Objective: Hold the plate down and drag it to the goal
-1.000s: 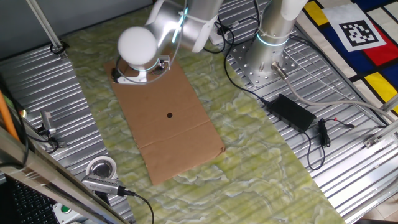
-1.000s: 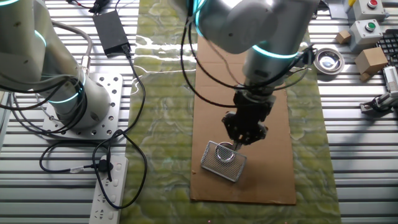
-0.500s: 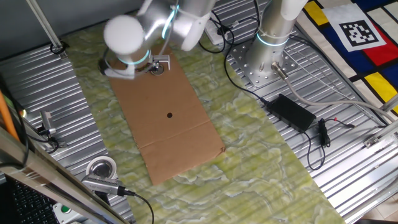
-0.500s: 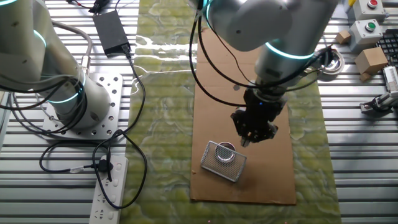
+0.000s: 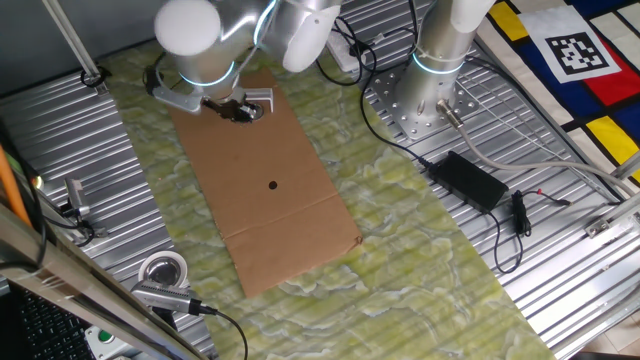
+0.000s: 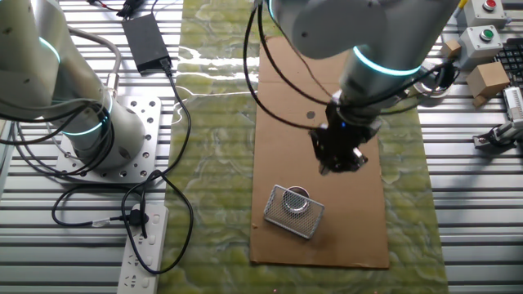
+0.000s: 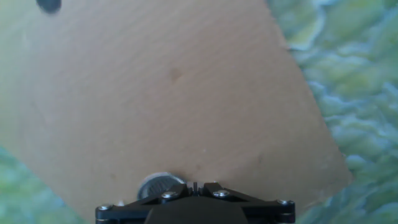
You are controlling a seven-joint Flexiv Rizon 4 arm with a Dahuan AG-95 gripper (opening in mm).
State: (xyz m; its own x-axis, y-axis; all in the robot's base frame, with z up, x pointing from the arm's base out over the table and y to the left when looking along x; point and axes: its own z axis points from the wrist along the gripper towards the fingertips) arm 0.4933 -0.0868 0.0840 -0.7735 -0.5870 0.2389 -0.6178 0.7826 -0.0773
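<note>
The plate [image 7: 157, 185] shows in the hand view as a small round silver disc. It lies on the brown cardboard sheet [image 7: 168, 93], half hidden under the tip of my gripper [image 7: 195, 185]. The jaws are closed together, and the tip is in the air, clear of the plate. In the fixed views the gripper [image 5: 238, 110] [image 6: 335, 166] points down at the cardboard and leaves the plate in view. A tiny black dot [image 6: 310, 115] [image 5: 273, 184] [image 7: 48, 5] lies further along the cardboard.
A square silver mesh piece [image 6: 292, 211] [image 5: 260, 97] with a round mark lies on the cardboard [image 6: 359, 229] behind the gripper. A white tape roll [image 5: 163, 270] [image 6: 431, 79], a black power adapter [image 5: 475, 180] and a second arm's base [image 6: 98, 139] stand off the sheet.
The gripper has moved away from the mesh piece and along the cardboard, toward the black dot. The mesh piece has stayed in place.
</note>
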